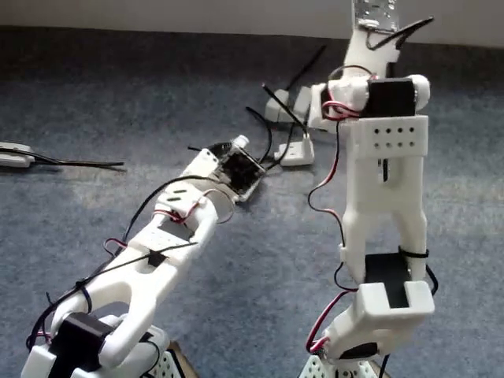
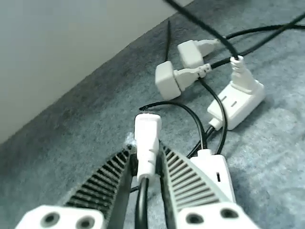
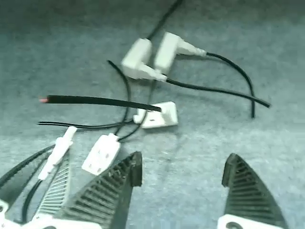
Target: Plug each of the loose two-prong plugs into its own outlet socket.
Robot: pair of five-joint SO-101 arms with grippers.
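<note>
The left gripper (image 2: 147, 151) is clamped on a white two-prong plug (image 2: 147, 129) with a black cord, low over the grey carpet (image 2: 71, 143) mid-scene, while the right gripper (image 3: 186, 164) hangs spread wide and empty. A white rectangular outlet socket (image 2: 214, 167) lies just beside the held plug, a second white socket (image 2: 238, 101) farther right.
</note>
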